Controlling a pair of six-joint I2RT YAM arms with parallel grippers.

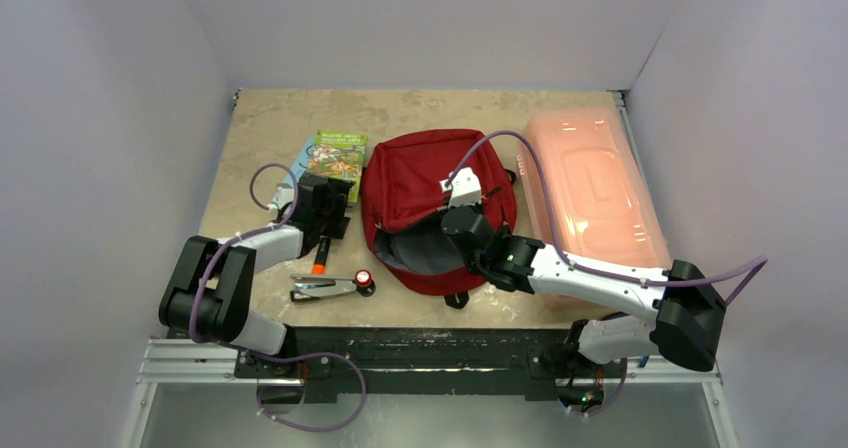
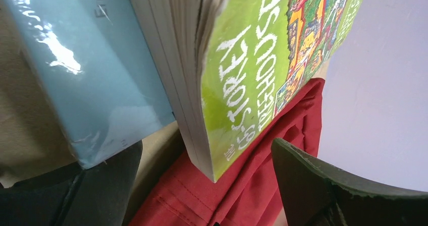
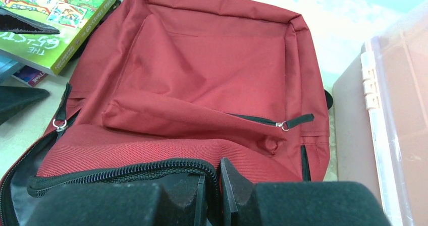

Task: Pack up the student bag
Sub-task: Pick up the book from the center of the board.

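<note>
Two paperbacks lie stacked on the table at the left of the student bag (image 1: 425,163), the green Treehouse book (image 1: 340,154) on top of a pale blue book (image 1: 304,158). The dark red bag lies flat at the middle of the table, its rounded top toward the near edge and its main zip undone, so the grey-lined mouth gapes toward the arm bases. The left gripper (image 1: 330,190) is at the near end of the stack, and the left wrist view shows its fingers spread wide, with the near corner of the green book between them and nothing yet gripped. The right gripper (image 3: 212,173) is at the zippered rim of the mouth, its fingers nearly together. They appear pinched on that rim, which holds the opening up. In my judgement the next move depends on one relation. The green book's long axis runs roughly far to near, parallel to the bag. The mouth lies to the book's right and nearer the bases. The left arm is plainly the closer one. A pink translucent box (image 1: 600,183) stands at the bag's right.
</note>
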